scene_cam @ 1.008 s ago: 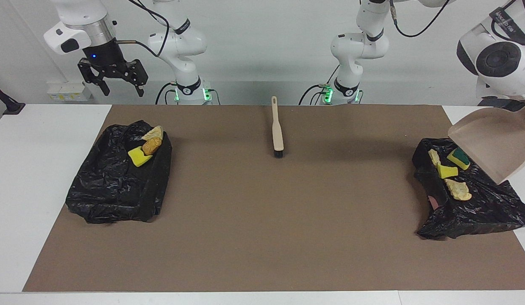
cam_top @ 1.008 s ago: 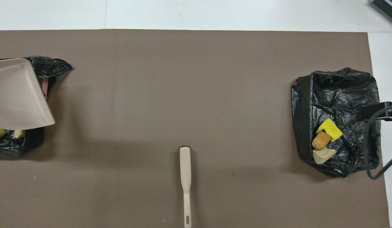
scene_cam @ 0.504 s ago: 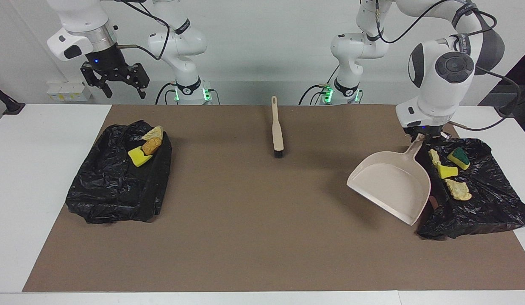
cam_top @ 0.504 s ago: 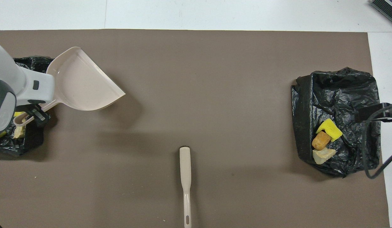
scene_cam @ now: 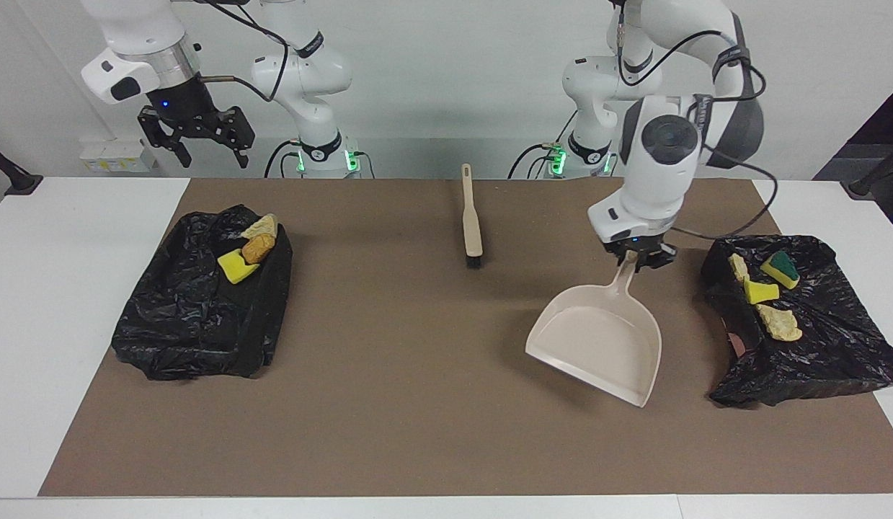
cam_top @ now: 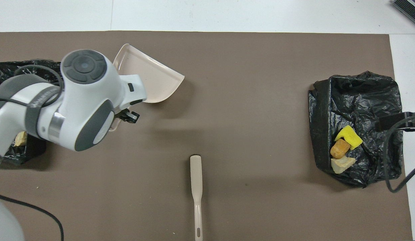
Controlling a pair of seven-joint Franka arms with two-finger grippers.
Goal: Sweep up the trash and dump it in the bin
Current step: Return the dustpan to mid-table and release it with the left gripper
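Note:
My left gripper [scene_cam: 637,257] is shut on the handle of the beige dustpan [scene_cam: 597,344], which hangs tilted and empty, its lip low over the brown mat [scene_cam: 417,404]. In the overhead view my left arm covers the gripper and part of the dustpan [cam_top: 153,78]. Beside it, at the left arm's end, a black-bagged bin [scene_cam: 814,364] holds several trash scraps, among them a green-and-yellow sponge piece [scene_cam: 780,268] and a beige chunk [scene_cam: 780,324]. My right gripper [scene_cam: 194,137] waits open, high over the right arm's end of the table.
A second black-bagged bin [scene_cam: 172,339] at the right arm's end holds a yellow sponge piece [scene_cam: 236,268], an orange chunk [scene_cam: 257,250] and a beige chunk [scene_cam: 261,227]. A beige brush [scene_cam: 471,216] lies mid-mat, near the robots, its bristles pointing away from them.
My left arm has swung the dustpan away from over its bin, toward the middle of the mat, and lowered it. The right gripper has hardly moved.

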